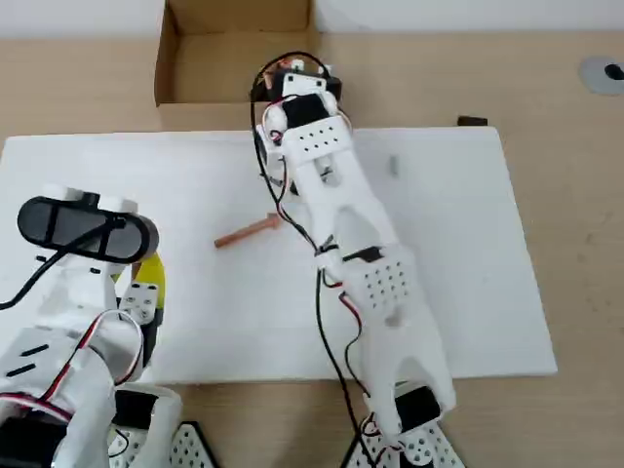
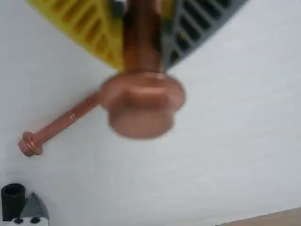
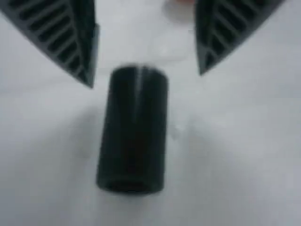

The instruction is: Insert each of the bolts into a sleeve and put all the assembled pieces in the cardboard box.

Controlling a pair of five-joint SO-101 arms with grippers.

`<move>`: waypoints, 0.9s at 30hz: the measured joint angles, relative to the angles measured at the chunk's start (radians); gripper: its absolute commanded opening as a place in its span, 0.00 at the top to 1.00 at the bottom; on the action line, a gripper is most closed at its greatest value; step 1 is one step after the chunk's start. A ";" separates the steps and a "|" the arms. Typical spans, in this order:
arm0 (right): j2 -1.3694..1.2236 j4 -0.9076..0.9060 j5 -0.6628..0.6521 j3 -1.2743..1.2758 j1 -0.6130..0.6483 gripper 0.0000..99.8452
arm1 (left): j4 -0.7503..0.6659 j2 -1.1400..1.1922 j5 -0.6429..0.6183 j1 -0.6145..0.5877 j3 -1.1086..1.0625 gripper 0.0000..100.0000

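Counting two copper-coloured flanged metal bolts: the first bolt (image 2: 141, 101) is clamped by its shank between the yellow and grey fingers of the left gripper (image 2: 141, 44), with its head pointing away from them. The second bolt (image 1: 248, 233) lies flat on the white foam sheet (image 1: 468, 292). One black cylindrical plastic sleeve (image 3: 133, 132) sits on the sheet between the spread, empty jaws of the right gripper (image 3: 144, 77), touching neither. One open-topped brown cardboard box (image 1: 234, 68) stands just beyond the sheet's far edge.
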State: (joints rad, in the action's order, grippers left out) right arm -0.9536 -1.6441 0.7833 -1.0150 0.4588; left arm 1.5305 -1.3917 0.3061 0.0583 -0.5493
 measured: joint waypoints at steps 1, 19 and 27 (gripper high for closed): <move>-0.014 0.000 0.000 -0.014 -0.005 0.84 | 0.009 0.000 0.000 0.000 0.014 0.99; -0.195 -0.002 -0.101 -0.247 -0.028 0.84 | 0.023 -0.002 0.000 0.002 0.046 0.99; -0.203 -0.021 -0.207 -0.258 -0.026 0.84 | 0.023 -0.002 0.000 0.002 0.054 0.99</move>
State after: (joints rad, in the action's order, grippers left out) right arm -1.1561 -1.6655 0.5762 -1.2727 0.4327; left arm 1.5535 -1.3932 0.3061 0.0598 -0.4956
